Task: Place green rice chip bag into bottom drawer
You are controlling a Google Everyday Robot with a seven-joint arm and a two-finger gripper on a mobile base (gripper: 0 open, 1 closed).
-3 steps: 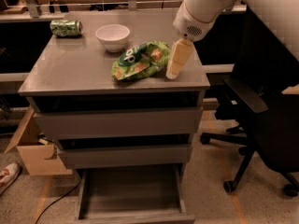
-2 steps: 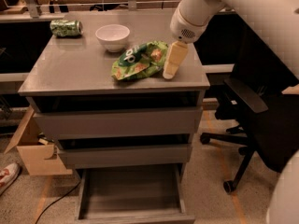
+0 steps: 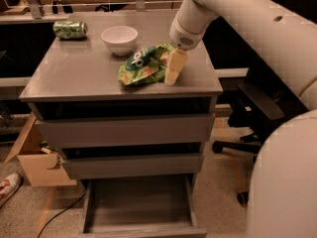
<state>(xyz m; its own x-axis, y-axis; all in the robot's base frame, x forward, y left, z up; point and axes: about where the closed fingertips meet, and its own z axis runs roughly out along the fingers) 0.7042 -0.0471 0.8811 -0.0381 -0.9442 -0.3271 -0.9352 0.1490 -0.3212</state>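
Gripper: over the right front part of the cabinet top, pointing down from the white arm, which enters from the upper right. Its cream tip sits at the right edge of the green rice chip bag, touching it or just beside it; the angle does not settle which. Grip state: cannot tell from this angle whether the gripper is clenched on the bag or released.

Green rice chip bag: lying crumpled on the cabinet top, right of centre, round logo facing up. It is just in front of the white bowl and apart from it.

Green soda can: on its side at the rear left corner of the top, well apart from the bag.

Bottom drawer: pulled out toward the camera, grey floor in view, low front lip at the lower edge of the view. The bag is not in it. The top drawer and the middle drawer above it are pushed in.

Surroundings: black office chair to the right of the cabinet. Cardboard box on the floor to the left, a shoe near the left edge, and a dark cable running across the floor beside the drawer.
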